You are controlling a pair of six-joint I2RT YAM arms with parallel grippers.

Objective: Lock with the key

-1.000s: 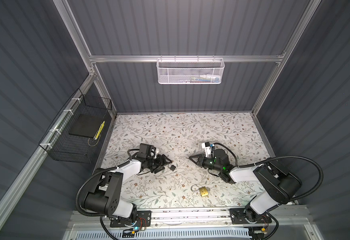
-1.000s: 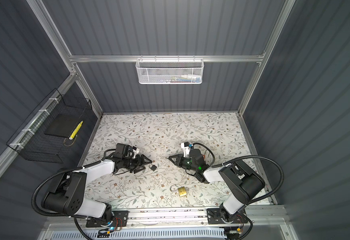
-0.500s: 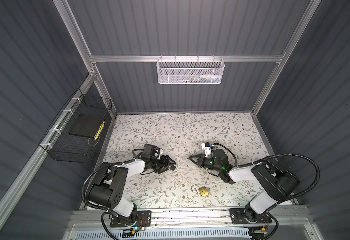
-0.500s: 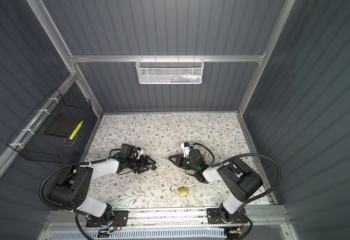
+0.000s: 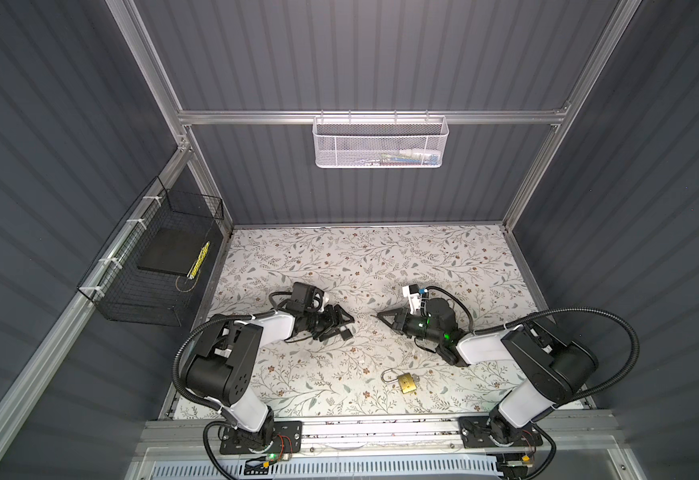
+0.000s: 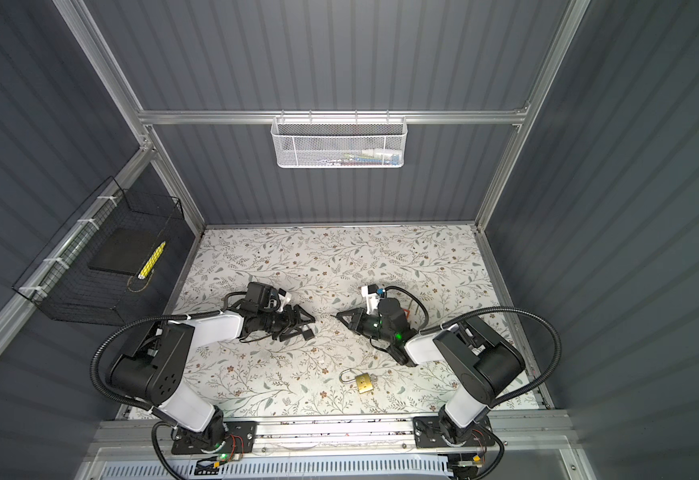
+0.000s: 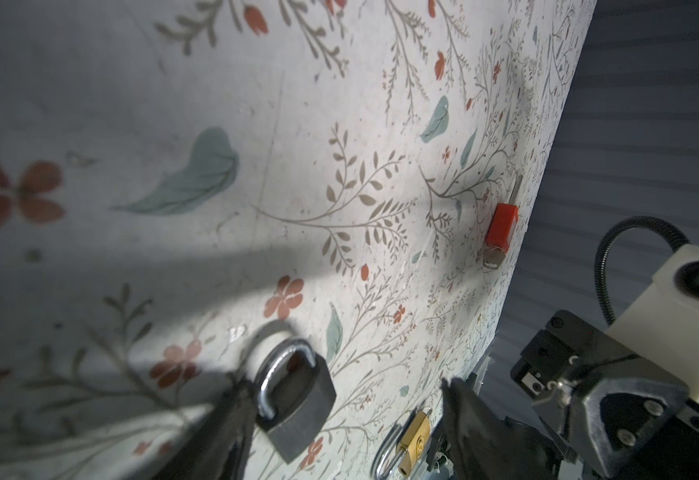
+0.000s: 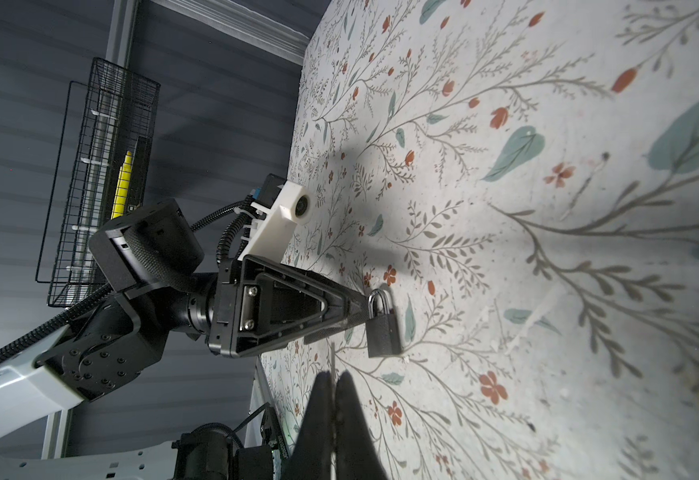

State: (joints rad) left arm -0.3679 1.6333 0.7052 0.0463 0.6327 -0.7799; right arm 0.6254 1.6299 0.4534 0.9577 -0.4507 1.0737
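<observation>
A black padlock (image 7: 293, 399) lies flat on the floral mat, just inside my left gripper (image 7: 343, 386), close against one finger. That gripper is open, with its tips at the padlock (image 5: 344, 332) in both top views. Seen from the right wrist, the padlock (image 8: 383, 328) lies flat at the left fingertips. A key with a red head (image 7: 501, 224) lies flat on the mat beside the right arm. My right gripper (image 5: 376, 316) is shut and points at the left gripper across a short gap. A thin pale line shows at its tips (image 8: 334, 378); I cannot tell what it is.
A brass padlock (image 5: 406, 381) lies near the front edge between the two arm bases. A black wire basket (image 5: 152, 266) hangs on the left wall. A white mesh basket (image 5: 379, 143) hangs on the back wall. An aluminium rail (image 5: 381, 428) runs along the front.
My left gripper has moved right, up to the black padlock, still open. The right arm has not moved.
</observation>
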